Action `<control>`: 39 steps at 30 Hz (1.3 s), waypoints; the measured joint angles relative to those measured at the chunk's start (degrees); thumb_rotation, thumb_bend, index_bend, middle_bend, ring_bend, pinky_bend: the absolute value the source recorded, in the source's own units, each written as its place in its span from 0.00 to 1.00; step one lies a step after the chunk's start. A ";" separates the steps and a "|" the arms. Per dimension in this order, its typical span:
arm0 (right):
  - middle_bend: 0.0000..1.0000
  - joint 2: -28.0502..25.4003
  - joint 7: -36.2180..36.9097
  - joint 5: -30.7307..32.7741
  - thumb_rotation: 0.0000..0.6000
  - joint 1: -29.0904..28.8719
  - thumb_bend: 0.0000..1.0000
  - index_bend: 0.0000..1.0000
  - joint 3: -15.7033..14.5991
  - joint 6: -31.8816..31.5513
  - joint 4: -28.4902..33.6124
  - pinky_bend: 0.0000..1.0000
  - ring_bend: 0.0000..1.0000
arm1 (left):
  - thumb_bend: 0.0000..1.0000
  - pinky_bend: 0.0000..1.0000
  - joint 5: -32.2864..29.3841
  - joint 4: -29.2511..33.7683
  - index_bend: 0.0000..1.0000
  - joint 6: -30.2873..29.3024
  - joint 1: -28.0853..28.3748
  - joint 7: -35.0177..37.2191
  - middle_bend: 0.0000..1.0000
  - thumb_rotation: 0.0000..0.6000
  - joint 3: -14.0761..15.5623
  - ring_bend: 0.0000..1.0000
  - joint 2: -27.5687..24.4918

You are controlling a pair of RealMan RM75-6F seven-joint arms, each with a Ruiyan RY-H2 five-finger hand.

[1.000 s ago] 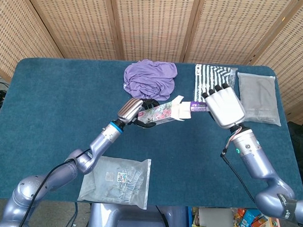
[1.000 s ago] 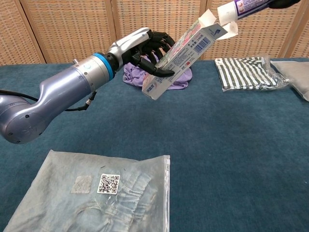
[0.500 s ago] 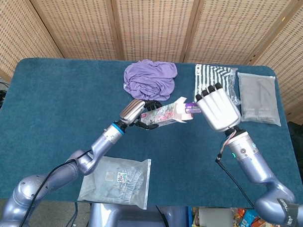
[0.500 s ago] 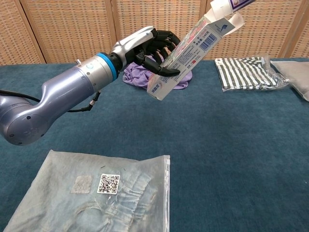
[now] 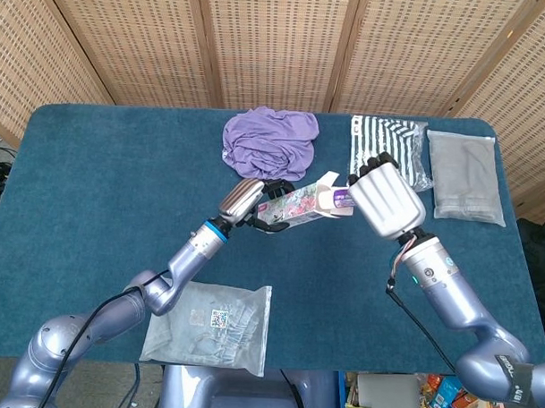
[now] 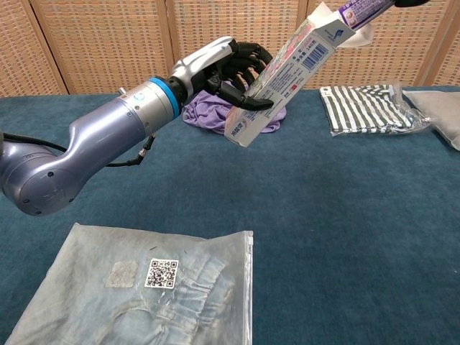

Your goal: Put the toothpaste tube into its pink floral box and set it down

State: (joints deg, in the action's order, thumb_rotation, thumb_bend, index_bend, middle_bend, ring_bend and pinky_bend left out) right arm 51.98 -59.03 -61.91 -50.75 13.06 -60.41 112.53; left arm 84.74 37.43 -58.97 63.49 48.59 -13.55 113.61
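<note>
Two hands meet: left hand (image 5: 251, 201) grips the rectangular cardboard box (image 6: 286, 70), right hand (image 5: 386, 197) clasps the glossy tube (image 6: 361, 9)

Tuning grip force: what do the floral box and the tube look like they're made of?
Pink floral box: looks like thin printed cardboard, slightly glossy, with crisp folded edges and open end flaps. Toothpaste tube: probably soft plastic laminate, smooth and shiny, purple print; only part shows. Left hand holds the box, right hand the tube.

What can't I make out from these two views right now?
- Right robot hand: head view shows only its back, hiding its grip on the toothpaste tube; chest view's top edge cuts it off.
- How deep the tube sits inside the pink floral box: the box walls hide it.
- The box's print: too small.
</note>
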 measured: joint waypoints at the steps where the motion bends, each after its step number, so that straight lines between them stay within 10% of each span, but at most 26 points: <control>1: 0.60 0.07 -0.50 -0.23 1.00 -0.18 0.60 0.60 -0.21 -0.05 -0.10 0.48 0.50 | 0.30 0.45 -0.02 0.04 0.56 0.03 0.09 -0.03 0.55 1.00 0.01 0.45 0.00; 15: 0.54 1.00 -4.25 -2.05 1.00 -2.12 0.57 0.55 -1.86 0.20 -0.23 0.48 0.50 | 0.30 0.45 -1.03 0.34 0.56 1.16 2.35 -0.57 0.55 1.00 -1.25 0.45 1.46; 18: 0.23 1.04 -4.82 -2.90 1.00 -2.36 0.22 0.19 -2.05 -0.01 -0.32 0.36 0.31 | 0.30 0.45 -1.12 0.47 0.56 1.07 2.67 -0.64 0.55 1.00 -1.40 0.45 1.89; 20: 0.02 0.93 -5.21 -3.57 1.00 -2.28 0.00 0.00 -2.10 -0.76 -0.30 0.10 0.05 | 0.30 0.45 -1.26 0.37 0.56 0.98 2.77 -0.58 0.55 1.00 -1.53 0.45 2.18; 39: 0.00 -1.54 5.65 -5.14 1.00 4.47 0.00 0.00 -0.08 -9.59 -5.46 0.00 0.00 | 0.30 0.45 -0.99 -0.78 0.56 -0.91 0.91 1.75 0.55 1.00 -0.52 0.45 1.00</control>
State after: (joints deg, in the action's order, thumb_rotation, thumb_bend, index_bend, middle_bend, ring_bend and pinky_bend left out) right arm 50.44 -53.38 -67.05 -46.29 12.99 -70.00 107.07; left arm 83.75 36.65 -59.88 64.40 50.34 -14.07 114.61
